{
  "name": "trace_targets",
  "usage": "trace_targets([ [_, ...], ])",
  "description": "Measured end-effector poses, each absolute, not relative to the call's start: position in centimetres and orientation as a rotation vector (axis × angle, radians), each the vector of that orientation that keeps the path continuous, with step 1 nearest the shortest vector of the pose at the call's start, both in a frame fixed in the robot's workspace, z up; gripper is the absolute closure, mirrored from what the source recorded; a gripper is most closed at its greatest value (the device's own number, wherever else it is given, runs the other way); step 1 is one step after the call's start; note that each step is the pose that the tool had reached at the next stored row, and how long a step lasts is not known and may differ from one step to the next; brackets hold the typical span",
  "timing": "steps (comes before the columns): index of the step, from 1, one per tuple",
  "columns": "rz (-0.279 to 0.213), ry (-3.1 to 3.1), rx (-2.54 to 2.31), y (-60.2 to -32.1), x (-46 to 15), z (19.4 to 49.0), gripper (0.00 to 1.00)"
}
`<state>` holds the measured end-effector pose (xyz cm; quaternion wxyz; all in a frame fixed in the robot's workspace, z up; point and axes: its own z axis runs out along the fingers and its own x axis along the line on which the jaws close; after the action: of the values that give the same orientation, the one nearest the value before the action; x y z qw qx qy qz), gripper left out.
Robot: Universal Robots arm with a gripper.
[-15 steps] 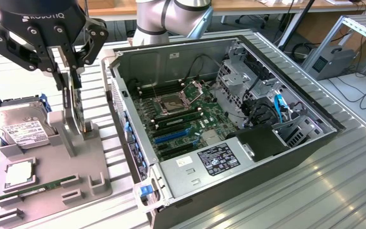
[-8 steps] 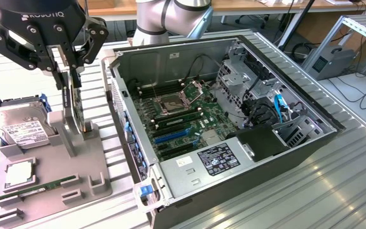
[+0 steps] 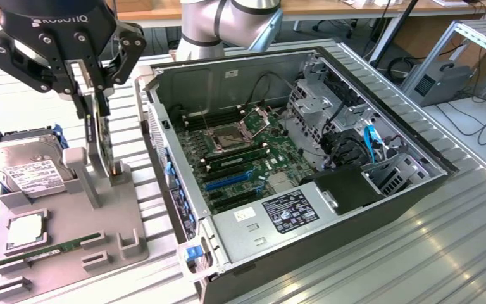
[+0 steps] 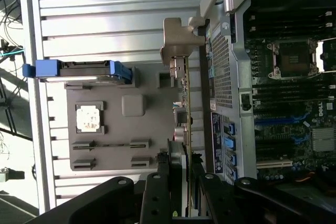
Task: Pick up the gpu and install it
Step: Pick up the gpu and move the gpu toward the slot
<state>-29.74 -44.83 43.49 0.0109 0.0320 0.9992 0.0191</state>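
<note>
Slatted metal table [image 3: 395, 253], desks [image 3: 311, 7] behind — claw [image 3: 93, 109] grips gpu [image 3: 106, 147] at grey holder [image 3: 74, 215].

Exterior view bright with even room light, glare streaks on the ribbed metal tabletop [image 3: 445, 253], computer case [image 3: 226, 82] interior partly shaded; wrist view has harsher contrast, tabletop slats blown out white, case interior dim, gripper [image 4: 181, 163] underexposed to a near-black silhouette.

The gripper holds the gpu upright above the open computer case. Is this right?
Not quite. In the exterior view the gripper holds the gpu upright above the grey tray, beside the computer case, not above it.
</note>
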Motion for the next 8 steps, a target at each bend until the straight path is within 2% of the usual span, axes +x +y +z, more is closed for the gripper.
trace_targets([
  [8,0.06,3.118,0.1,-44.83,-29.2,43.49,0.73],
])
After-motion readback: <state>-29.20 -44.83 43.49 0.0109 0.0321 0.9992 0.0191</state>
